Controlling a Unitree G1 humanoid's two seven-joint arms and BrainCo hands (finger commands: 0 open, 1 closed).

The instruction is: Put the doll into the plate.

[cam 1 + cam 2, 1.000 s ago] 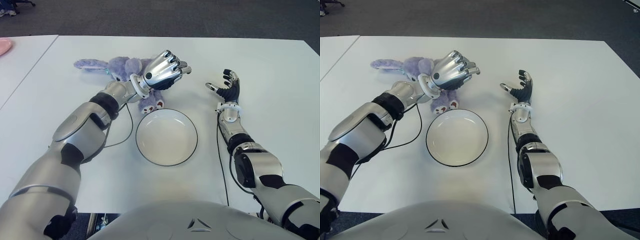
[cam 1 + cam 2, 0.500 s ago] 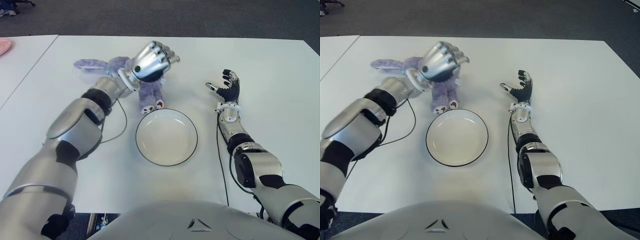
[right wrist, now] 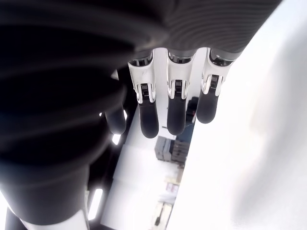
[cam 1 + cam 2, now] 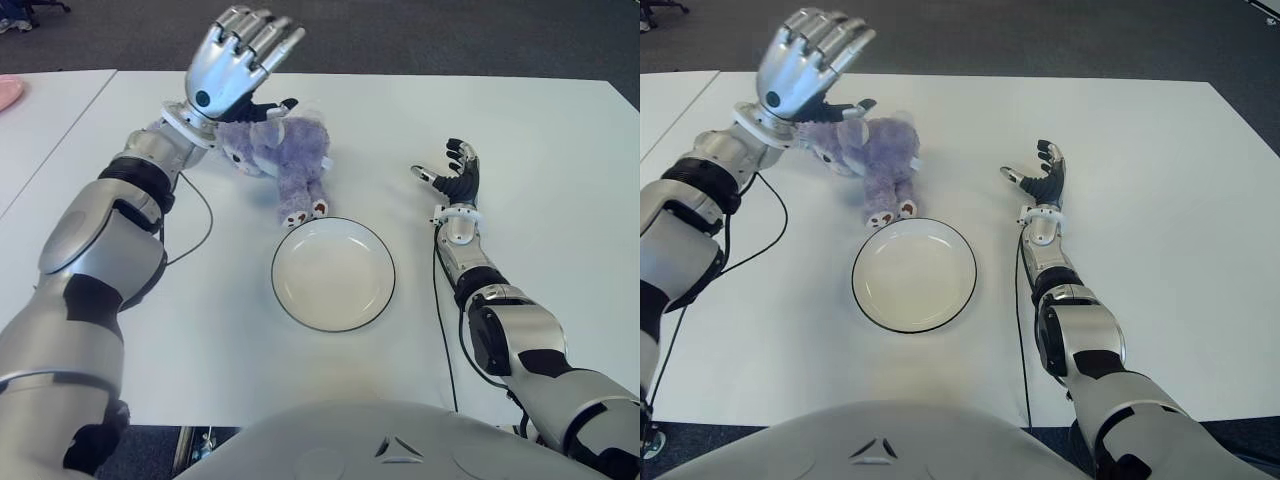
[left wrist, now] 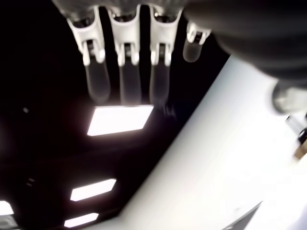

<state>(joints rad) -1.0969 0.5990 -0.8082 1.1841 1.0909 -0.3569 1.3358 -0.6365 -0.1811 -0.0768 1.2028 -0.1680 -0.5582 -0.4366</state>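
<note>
A purple plush doll [image 4: 296,158] lies on the white table [image 4: 520,130], its feet pointing at the near side. Just in front of the feet stands a white plate [image 4: 333,275] with a dark rim, and nothing lies in it. My left hand [image 4: 236,58] is raised over the doll's head at the far left of the doll. Its fingers [image 5: 125,72] are straight and spread, and they hold nothing. The thumb reaches toward the doll's head. My right hand [image 4: 455,170] shows to the right of the plate, palm facing left, with loosely spread fingers [image 3: 175,108].
A thin black cable [image 4: 205,215] from the left arm loops on the table left of the plate. Another cable [image 4: 440,320] runs along the right forearm. A second table with a pink thing [image 4: 8,92] adjoins at the far left. Dark floor lies beyond the far edge.
My left hand rose and swung left, from over the doll's body to above its head, and its fingers straightened. The doll's long ear no longer shows. The right hand stayed put.
</note>
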